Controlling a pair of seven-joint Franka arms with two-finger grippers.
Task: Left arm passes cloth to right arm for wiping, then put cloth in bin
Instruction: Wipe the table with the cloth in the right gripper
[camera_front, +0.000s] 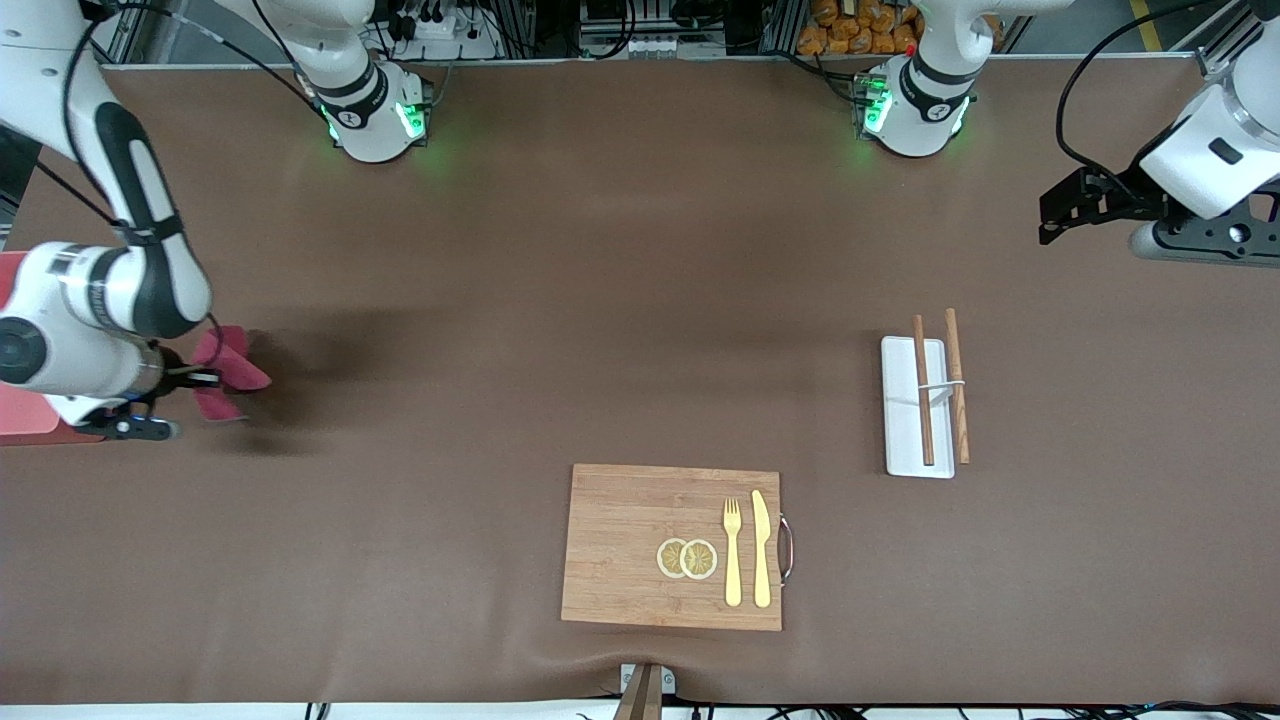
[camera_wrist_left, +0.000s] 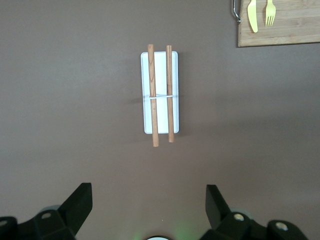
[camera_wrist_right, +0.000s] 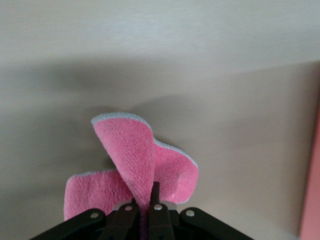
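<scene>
Gripper of the right arm (camera_front: 205, 378) is clamped tight on one cloth (camera_front: 228, 372), a crumpled pink-magenta terry piece; it hangs low over the desk (camera_front: 600, 300) at the right arm's end, just beside one pink bin (camera_front: 20, 405) whose edge shows at the frame border. In the right wrist view the two fingers (camera_wrist_right: 156, 200) press together on a fold of the cloth (camera_wrist_right: 145, 165), and the rest of it fans out in loose lobes above the brown surface, with a strip of the bin (camera_wrist_right: 311, 190) at the picture's edge.

The left gripper (camera_front: 1062, 210) is up in the air over the left arm's end of the desk, spread wide with nothing between its fingers; the left wrist view shows the two fingertips (camera_wrist_left: 80, 200) well apart. That arm waits.

One white tray (camera_front: 905, 440) lies toward the left arm's end, and two wooden sticks (camera_front: 922, 390) joined by a pale band rest along it, one on it and one at its edge. Nearer to the front camera lies one wooden board (camera_front: 620, 540) with a metal handle. On it are two lemon slices (camera_front: 688, 558), touching, and beside them one yellow fork (camera_front: 733, 550) and one yellow knife (camera_front: 761, 548), lying parallel.
</scene>
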